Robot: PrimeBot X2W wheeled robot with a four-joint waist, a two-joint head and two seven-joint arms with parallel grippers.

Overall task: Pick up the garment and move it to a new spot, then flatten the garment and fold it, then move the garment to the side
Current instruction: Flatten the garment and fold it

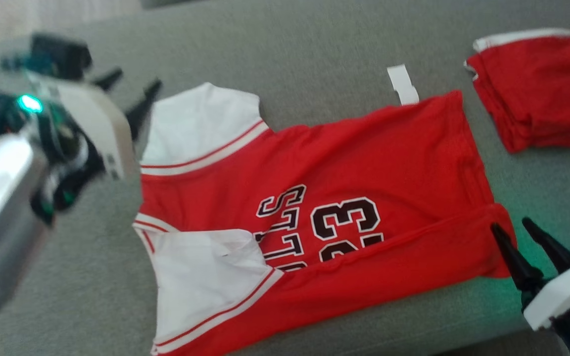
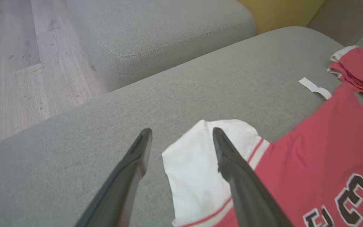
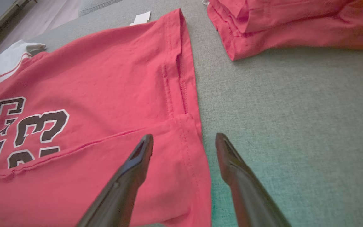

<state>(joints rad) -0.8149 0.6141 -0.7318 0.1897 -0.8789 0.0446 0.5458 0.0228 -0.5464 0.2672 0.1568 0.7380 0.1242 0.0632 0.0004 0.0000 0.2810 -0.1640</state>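
The garment [image 1: 364,163] is a red jersey with white sleeves and black lettering, spread on a grey sofa cushion [image 1: 314,54], its near long edge folded over the number. My left gripper [image 1: 131,94] hovers open at the far white sleeve [image 2: 197,164], fingers apart on either side of the sleeve's tip. At the jersey's hem corner [image 3: 184,148] my right gripper [image 1: 512,227] stands open with nothing between its fingers. In the wrist views, the left gripper [image 2: 181,132] and the right gripper [image 3: 184,137] both show wide gaps.
A second red garment [image 1: 537,94], folded, lies on the cushion beyond the hem. A white tag strip [image 1: 403,84] sits at the jersey's far edge. Another sofa cushion [image 2: 169,34] and wooden floor [image 2: 14,63] lie past the left gripper.
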